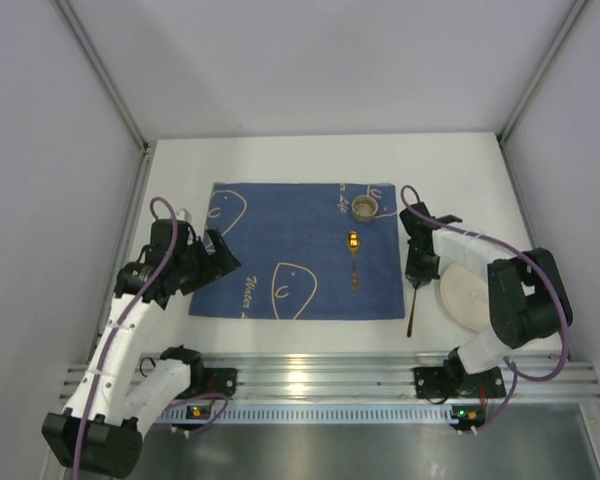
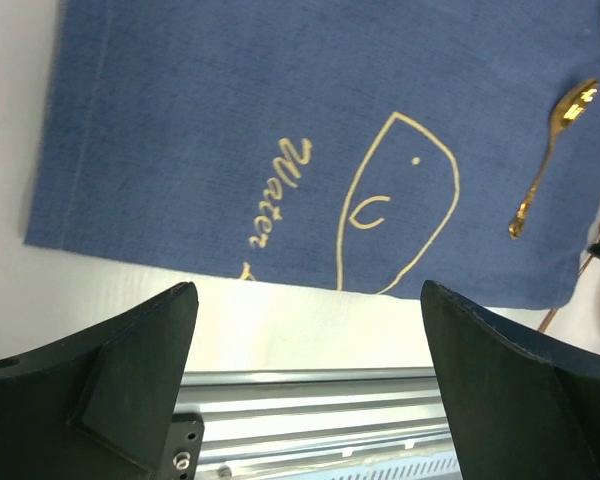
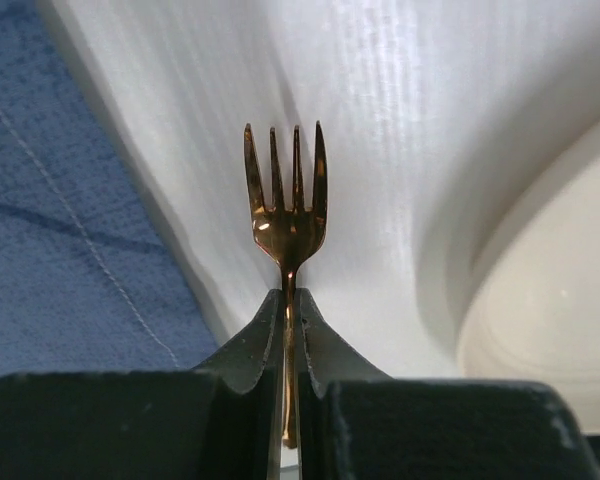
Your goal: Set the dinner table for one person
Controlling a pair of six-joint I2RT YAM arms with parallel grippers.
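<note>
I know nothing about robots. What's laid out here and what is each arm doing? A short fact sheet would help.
surface: white dinner table
mat: blue cloth with line drawings, lying flat in the middle
on the mat: spoon; cup near its far right corner
beside the mat: plate on bare table, to the right
right gripper: shut on a fork, between mat and plate
left gripper: open, empty, at the mat's left side
</note>
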